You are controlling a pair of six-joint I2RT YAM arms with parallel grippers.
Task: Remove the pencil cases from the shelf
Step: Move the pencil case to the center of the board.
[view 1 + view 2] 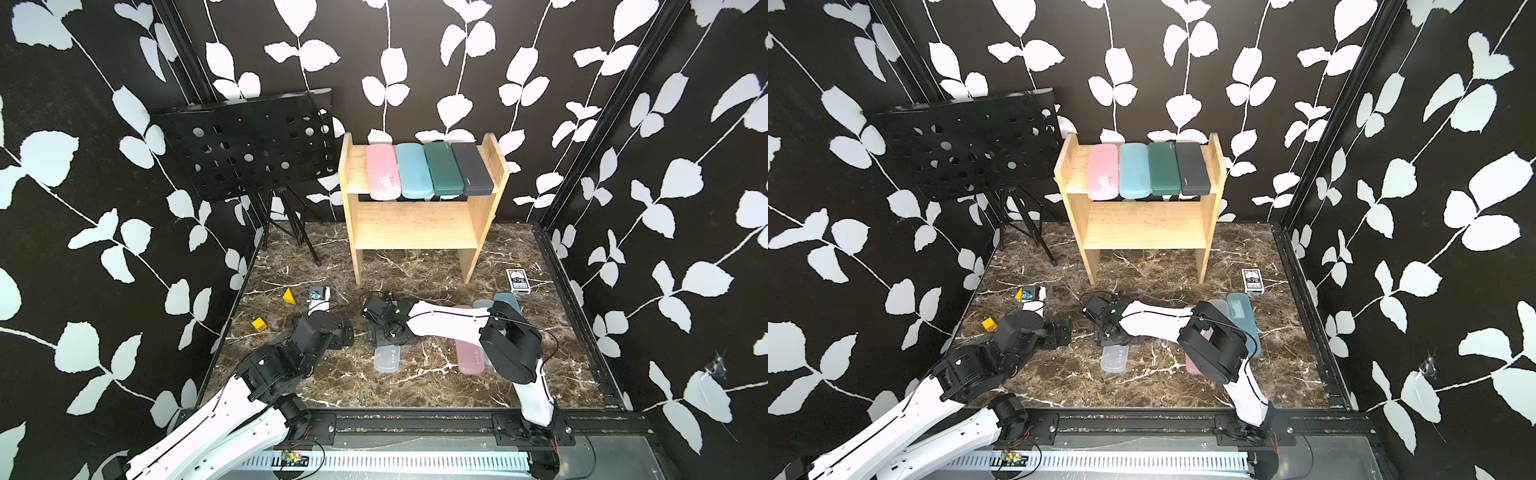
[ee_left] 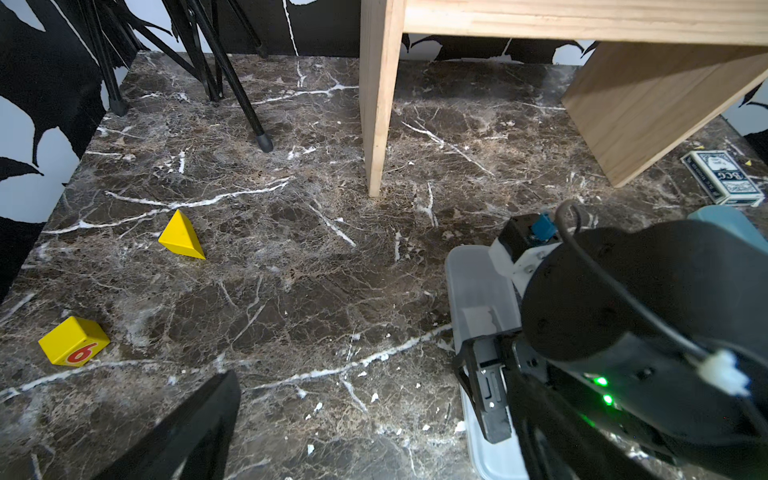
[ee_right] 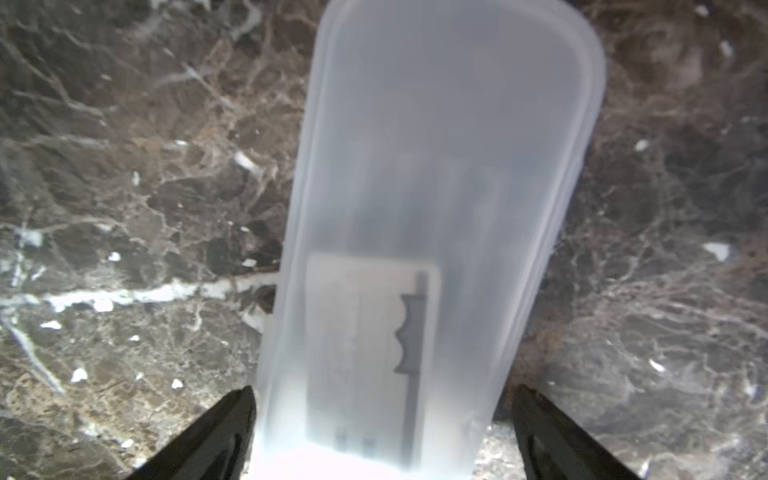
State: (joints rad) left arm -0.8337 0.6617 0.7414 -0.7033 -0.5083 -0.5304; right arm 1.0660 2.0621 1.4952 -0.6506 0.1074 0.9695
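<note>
Straddling frosted clear case (image 3: 436,166) on desk (image 1: 415,386) before shelf (image 1: 415,232), right hand (image 3: 384,392) wide open, not gripping. Left hand (image 1: 348,332) open, empty. Four on desk; row of four cases (image 1: 444,168) on shelf top board.

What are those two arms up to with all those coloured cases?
Two robot arms are handling pencil cases in front of a small wooden shelf. Four cases are on its top board: pink, light blue, dark green, dark grey. Others lie on the marble table. The right gripper is open, its jaws either side of a frosted clear case lying there. The left gripper is open and empty, low over the table nearby.
</note>
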